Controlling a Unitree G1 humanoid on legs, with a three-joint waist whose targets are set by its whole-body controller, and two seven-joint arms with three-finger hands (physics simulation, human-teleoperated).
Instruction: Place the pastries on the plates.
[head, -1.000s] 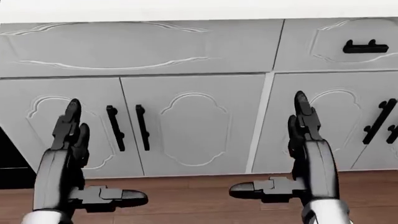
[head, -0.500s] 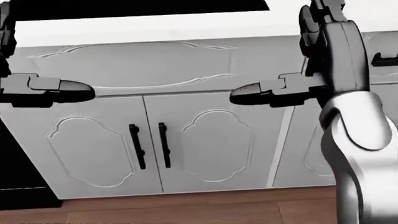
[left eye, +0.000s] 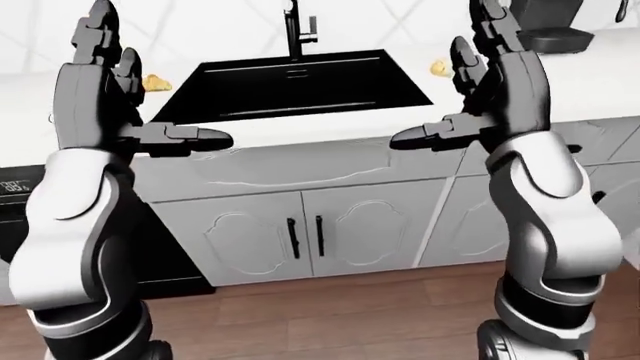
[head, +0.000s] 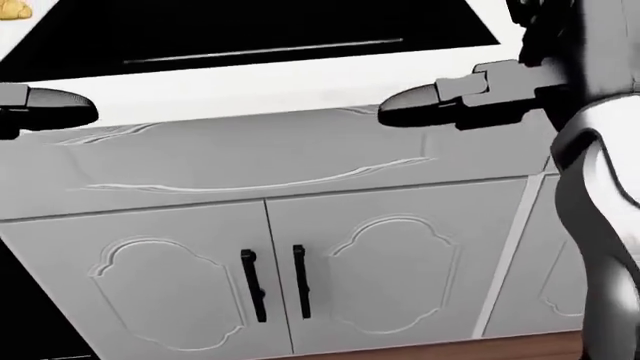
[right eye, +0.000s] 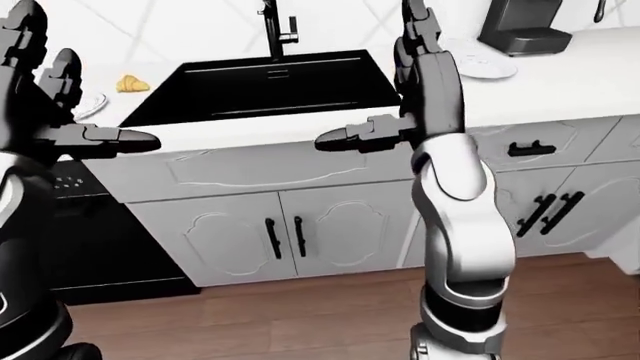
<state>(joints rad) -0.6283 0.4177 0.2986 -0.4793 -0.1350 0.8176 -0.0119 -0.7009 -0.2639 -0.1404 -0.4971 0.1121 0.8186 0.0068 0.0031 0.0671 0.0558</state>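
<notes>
Both my hands raised, fingers spread wide, empty: left hand, right hand. Pastry beside plate, second pastry right of sink; neither plated, I judge.

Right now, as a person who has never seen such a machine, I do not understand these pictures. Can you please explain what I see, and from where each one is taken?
These are simulator renders from three cameras on a humanoid robot's head. The two eye views look wider; the head view looks lower, mostly at the cabinet doors.

The grey and black shapes are the robot's own arms. Its left hand and right hand are raised with fingers spread. Neither holds anything.

Ahead is a white counter with a black sink and a faucet. One yellow pastry lies left of the sink beside a plate. Another pastry peeks out right of the sink. A second plate and a dark appliance stand further right.
</notes>
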